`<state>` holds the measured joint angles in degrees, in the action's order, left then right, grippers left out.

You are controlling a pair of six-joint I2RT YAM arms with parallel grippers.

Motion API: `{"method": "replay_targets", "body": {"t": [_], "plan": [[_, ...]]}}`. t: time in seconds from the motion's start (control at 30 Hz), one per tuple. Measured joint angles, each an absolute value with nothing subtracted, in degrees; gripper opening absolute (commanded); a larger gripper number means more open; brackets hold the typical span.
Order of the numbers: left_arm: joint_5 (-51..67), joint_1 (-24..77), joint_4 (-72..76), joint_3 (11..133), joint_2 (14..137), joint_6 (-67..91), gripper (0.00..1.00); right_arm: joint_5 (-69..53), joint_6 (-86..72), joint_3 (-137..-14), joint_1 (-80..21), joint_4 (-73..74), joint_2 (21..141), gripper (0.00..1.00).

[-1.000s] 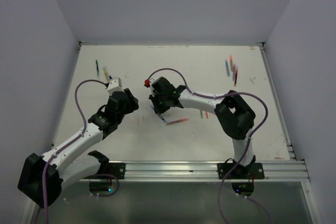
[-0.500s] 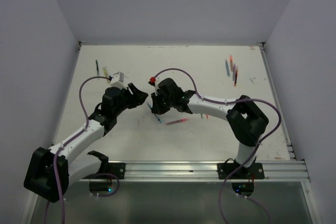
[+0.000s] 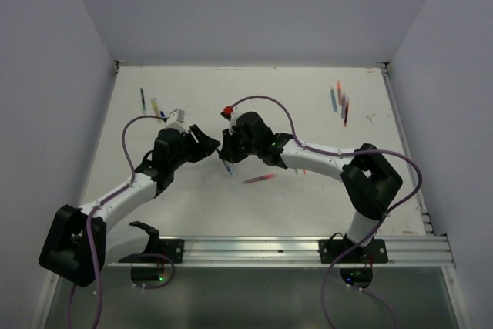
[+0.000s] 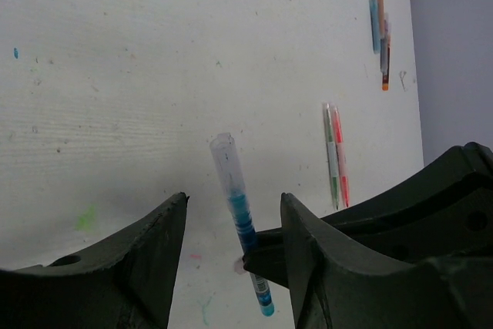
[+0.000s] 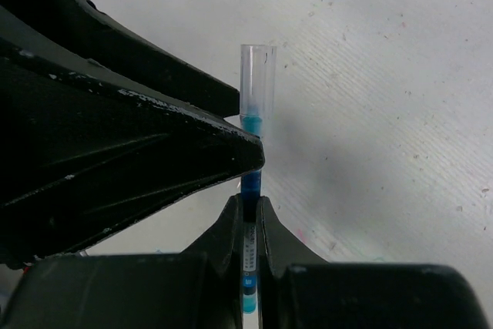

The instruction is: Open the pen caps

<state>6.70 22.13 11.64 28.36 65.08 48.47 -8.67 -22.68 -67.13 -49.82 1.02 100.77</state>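
The right end effector (image 5: 248,202) is pinched tight on the barrel of a blue pen (image 5: 251,182) and holds it up off the desk (image 3: 308,113). The clear pen cap (image 5: 257,75) sticks out past its fingertips, straight toward the other arm. The left end effector (image 4: 234,199) is spread, with the cap sitting in the gap between its two fingers (image 4: 166,229). Neither finger seems to touch it yet.

To do this bit well, the left one probably wants to slide a touch further along so its pads land on the cap itself and not on the blue section behind it. Then it should close squarely and pull along the pen's axis. A crooked pull could bend the pen or twist it out of the right grip. The right side just has to stay clamped and not give.

Compared with a second ago in the top view, the two arms have closed in on each other. The left end effector (image 3: 208,142) sat further back then. The right end effector (image 3: 229,152) was lower and nearer the pink pen (image 3: 259,179), which hasn't budged. The pen bunches at the far right (image 3: 340,102) and far left (image 3: 150,102) also look untouched.
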Motion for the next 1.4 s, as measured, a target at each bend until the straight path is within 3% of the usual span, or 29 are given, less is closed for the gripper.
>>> {"method": "replay_targets", "body": {"t": [0.27,0.47,0.57,0.6,0.63,0.77,0.8,0.97,1.23,1.33,1.4], "plan": [[7.3,22.1,13.1,28.4,65.8,49.1,0.48,-9.3,-23.4,-66.1,-49.9,-0.6,100.1,0.0],[7.4,22.1,13.8,28.4,65.8,49.3,0.36,-9.9,-23.4,-66.1,-49.9,-0.9,99.6,0.0],[7.5,22.1,14.2,28.4,65.8,49.6,0.24,-10.1,-23.4,-66.1,-49.9,-0.9,99.5,0.0],[7.5,22.1,14.2,28.4,65.8,49.5,0.09,-10.1,-23.4,-66.1,-49.9,-0.9,99.4,0.0],[7.5,22.1,14.1,28.4,65.8,49.9,0.01,-10.1,-23.4,-66.1,-49.9,-0.9,99.4,0.0],[8.4,22.1,15.0,28.4,65.8,50.2,0.0,-10.0,-23.4,-66.0,-49.9,-1.1,99.4,0.02],[8.4,22.1,15.0,28.4,65.8,50.2,0.0,-10.0,-23.4,-66.0,-49.9,-1.1,99.4,0.12],[8.8,22.0,15.1,28.4,65.8,50.2,0.0,-10.1,-23.4,-66.0,-49.9,-1.1,99.4,0.23],[8.3,21.8,14.5,28.4,64.7,50.2,0.0,-11.6,-23.8,-66.8,-49.9,-1.6,101.6,0.24],[8.2,21.8,14.5,28.4,64.7,50.2,0.0,-11.9,-23.9,-66.8,-49.9,-1.8,102.4,0.0],[8.2,21.8,14.2,28.4,64.8,50.2,0.0,-12.0,-23.9,-66.9,-49.9,-1.8,102.5,0.0]]}}
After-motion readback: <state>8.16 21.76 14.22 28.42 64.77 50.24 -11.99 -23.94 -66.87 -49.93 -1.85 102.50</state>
